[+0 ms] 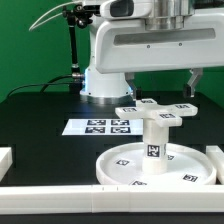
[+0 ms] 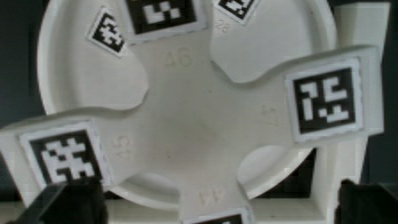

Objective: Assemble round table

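Jaws open is what we see in the wrist view: the gripper [image 2: 217, 204] shows two dark fingertips [image 2: 68, 200] set wide apart, with nothing clamped between them. Beyond the gap we look straight onto the cross-shaped foot piece [image 2: 326, 98], whose arms carry black-and-white square tags. From this view we cannot tell whether the fingertips touch it or hang above it. In the exterior view we find the foot piece sitting on top of the short leg [image 1: 152, 132], which stands upright at about the middle of the round disc [image 1: 118, 171]. The disc lies flat on the black table [image 1: 40, 120], rim upward, near the front edge, and small tags show on its face and on the leg. In that view we can make out two dark fingers, hanging under the white arm above the foot piece and toward the exterior view's right, seemingly clear of it. Behind the disc, toward the exterior view's left, the marker board [image 1: 104, 126] lies flat on the table in front of the robot base [image 1: 104, 82]. Plain white blocks [image 1: 6, 158] sit on either side of the disc, and a long white bar [image 1: 60, 196] runs along the front.
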### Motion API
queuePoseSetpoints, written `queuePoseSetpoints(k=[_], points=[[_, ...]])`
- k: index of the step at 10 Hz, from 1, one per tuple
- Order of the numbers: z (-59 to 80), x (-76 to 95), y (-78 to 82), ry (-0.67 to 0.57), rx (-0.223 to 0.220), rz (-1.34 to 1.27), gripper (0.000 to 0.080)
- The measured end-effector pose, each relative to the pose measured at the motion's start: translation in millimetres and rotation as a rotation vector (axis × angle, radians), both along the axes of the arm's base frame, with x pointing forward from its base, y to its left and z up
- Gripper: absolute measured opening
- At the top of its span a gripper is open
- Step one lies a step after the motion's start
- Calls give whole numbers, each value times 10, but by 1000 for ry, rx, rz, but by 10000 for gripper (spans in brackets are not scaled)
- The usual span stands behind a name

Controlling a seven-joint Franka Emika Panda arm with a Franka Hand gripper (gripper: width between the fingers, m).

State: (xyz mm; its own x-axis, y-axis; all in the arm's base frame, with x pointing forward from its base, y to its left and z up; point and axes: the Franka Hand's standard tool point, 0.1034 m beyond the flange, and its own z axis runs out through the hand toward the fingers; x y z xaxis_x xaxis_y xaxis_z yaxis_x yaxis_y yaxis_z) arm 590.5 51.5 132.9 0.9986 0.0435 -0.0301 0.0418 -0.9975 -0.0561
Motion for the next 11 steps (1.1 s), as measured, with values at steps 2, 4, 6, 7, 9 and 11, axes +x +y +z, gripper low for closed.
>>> queuePoseSetpoints(k=[2,4,6,7,9,11], points=[[-3,0,-15,-7,3,139,649],[-48,-12,-20,-13,0,407,649],[-56,-12,5,-19,-18,602,649],[-55,-10,-21,-21,-17,641,649],[-54,-4,-64,-24,-25,735,649],[-81,-105,-67,-40,-28,732,649]])
